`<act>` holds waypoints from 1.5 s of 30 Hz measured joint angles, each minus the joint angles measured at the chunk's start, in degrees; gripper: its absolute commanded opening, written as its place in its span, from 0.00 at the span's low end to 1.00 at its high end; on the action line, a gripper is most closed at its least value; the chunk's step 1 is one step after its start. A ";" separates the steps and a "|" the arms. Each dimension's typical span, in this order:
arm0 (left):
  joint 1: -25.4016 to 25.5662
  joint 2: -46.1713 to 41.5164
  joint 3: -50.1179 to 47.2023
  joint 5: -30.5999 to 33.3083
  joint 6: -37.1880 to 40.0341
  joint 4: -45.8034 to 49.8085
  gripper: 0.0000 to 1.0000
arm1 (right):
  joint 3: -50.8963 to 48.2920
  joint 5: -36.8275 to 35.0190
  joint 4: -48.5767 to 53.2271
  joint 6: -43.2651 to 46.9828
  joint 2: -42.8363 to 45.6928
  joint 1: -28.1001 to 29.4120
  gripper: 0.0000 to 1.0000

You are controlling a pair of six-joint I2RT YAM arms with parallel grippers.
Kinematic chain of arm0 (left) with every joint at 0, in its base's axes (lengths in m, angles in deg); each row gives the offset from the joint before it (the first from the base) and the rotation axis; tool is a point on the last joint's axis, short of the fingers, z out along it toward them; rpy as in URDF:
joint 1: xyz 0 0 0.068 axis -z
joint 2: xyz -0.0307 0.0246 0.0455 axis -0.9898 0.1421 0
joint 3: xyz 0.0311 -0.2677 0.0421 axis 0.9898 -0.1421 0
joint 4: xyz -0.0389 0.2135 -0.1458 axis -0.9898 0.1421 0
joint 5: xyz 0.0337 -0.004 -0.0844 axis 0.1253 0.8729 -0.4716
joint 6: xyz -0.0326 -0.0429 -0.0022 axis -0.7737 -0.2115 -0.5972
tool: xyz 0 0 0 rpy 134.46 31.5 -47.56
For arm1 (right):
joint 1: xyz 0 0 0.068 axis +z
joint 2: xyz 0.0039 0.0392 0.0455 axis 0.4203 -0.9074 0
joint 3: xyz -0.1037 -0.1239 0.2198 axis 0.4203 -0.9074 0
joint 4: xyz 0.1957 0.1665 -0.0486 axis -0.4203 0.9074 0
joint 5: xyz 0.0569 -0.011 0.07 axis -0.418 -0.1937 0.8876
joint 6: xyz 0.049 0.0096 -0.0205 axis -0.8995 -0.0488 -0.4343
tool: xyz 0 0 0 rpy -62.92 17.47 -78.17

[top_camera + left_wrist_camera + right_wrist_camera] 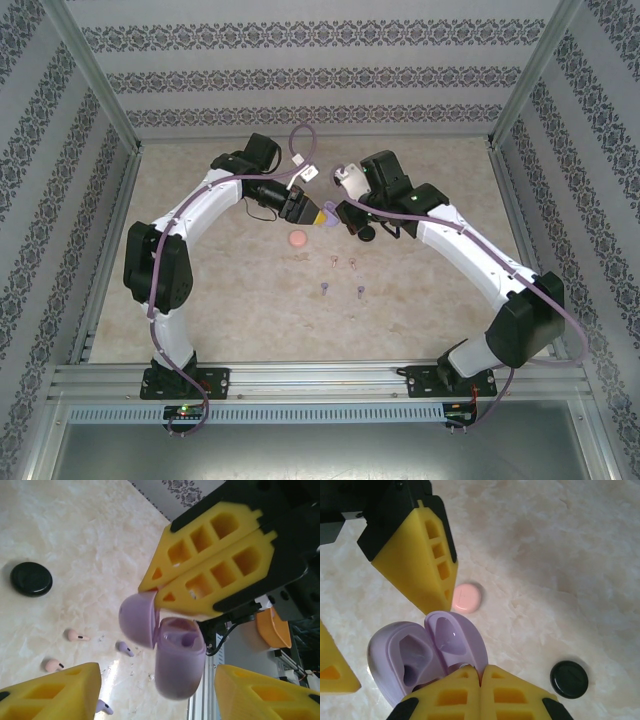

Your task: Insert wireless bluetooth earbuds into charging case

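The lilac charging case hangs open above the table, its lid swung up and both wells empty. My right gripper is shut on the lid's edge by the hinge. My left gripper is open and straddles the case body, with a gap showing on each side. Two pale pink earbuds and two lilac earbuds lie on the table below. From above, both grippers meet at the case in mid-table, with the earbuds nearer the arm bases.
A shut pink case lies on the marble table just under the grippers. A shut black case lies to their right. Patterned walls and metal posts ring the table.
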 measured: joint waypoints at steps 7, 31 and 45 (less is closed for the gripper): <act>0.00 0.92 0.02 -1.88 -0.02 0.00 0.53 | 0.00 0.00 -0.11 -0.02 -0.20 0.42 0.00; 0.07 1.97 0.02 -4.11 0.24 0.22 0.37 | 0.00 0.02 -0.46 -0.04 -1.46 0.44 0.00; 0.15 1.99 0.02 -4.70 1.33 1.31 0.37 | 0.00 0.02 -0.70 -0.13 -1.51 0.44 0.00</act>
